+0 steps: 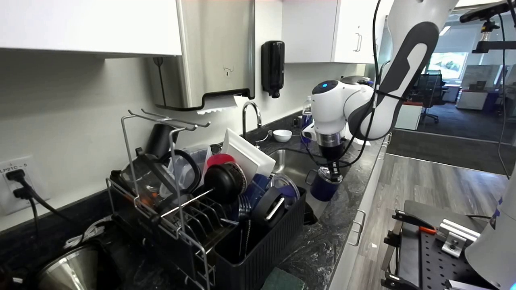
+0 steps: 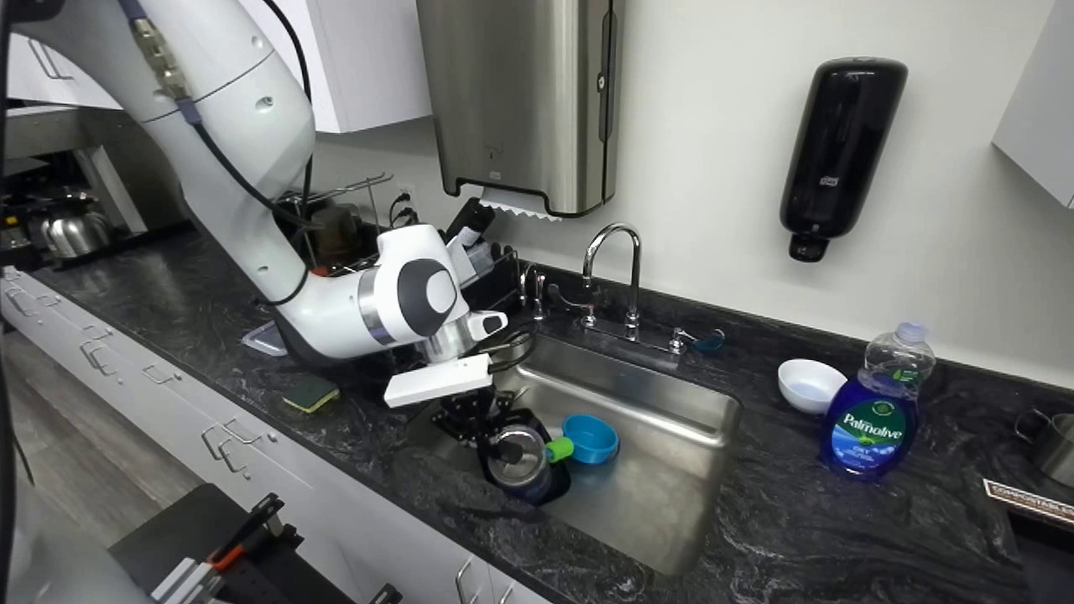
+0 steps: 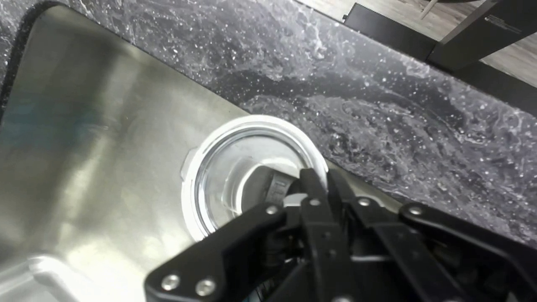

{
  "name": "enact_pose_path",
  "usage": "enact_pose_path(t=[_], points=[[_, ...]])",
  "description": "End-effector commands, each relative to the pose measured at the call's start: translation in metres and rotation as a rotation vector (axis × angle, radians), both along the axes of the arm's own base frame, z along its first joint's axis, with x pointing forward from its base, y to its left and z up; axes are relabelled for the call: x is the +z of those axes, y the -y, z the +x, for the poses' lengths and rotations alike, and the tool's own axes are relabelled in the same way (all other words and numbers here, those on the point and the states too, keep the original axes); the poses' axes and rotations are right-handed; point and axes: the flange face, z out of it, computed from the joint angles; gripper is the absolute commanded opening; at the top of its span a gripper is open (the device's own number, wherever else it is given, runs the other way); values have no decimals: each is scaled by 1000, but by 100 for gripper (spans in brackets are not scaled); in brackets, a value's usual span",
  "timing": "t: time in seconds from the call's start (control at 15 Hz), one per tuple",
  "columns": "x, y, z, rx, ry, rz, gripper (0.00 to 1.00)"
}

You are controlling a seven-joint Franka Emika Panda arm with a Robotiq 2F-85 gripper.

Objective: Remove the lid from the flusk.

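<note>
1. Dark blue below and silvery at the mouth, the flusk (image 1: 323, 191) is over the sink (image 2: 663, 503) by its front edge, leaning in an exterior view; its handle (image 1: 309, 177) points away from the cabinet side.
2. On its mouth sits the lid (image 3: 249, 151), clear, with a dark piece on top.
3. The gripper (image 3: 324, 175) is clenched on the flusk at the rim, its two fingers close together with the rim passing between them (whether the lid's edge is pinched too, I cannot tell).
4. Above it bends the white arm (image 2: 336, 310), seen in both exterior views.
5. Also in the sink, near the flusk, are a light blue bowl (image 2: 590, 436) and a green piece (image 2: 560, 449) overlapping it in that view.
6. Behind the sink rises a chrome faucet (image 2: 631, 277); on the counter are a white bowl (image 2: 811, 382), a Palmolive bottle (image 2: 868, 436) just beside it and, on the opposite side of the sink, a sponge (image 2: 310, 392).
7. Next to the sink, a crowded dish rack (image 1: 180, 201) holds a white rectangular dish (image 1: 250, 157) tilted on edge.
8. On the wall hang a steel towel dispenser (image 1: 219, 52) and a black soap dispenser (image 1: 273, 66).
</note>
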Motion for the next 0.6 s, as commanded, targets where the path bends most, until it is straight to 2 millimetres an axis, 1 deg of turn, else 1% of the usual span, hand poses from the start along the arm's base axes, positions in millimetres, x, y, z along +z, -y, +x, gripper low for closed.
enact_pose_path(t=[0.0, 0.2, 0.53], points=[[-1, 1, -17, 30, -62, 9, 2], [-2, 2, -18, 68, -86, 13, 2], [-8, 5, -7, 61, -74, -15, 2]])
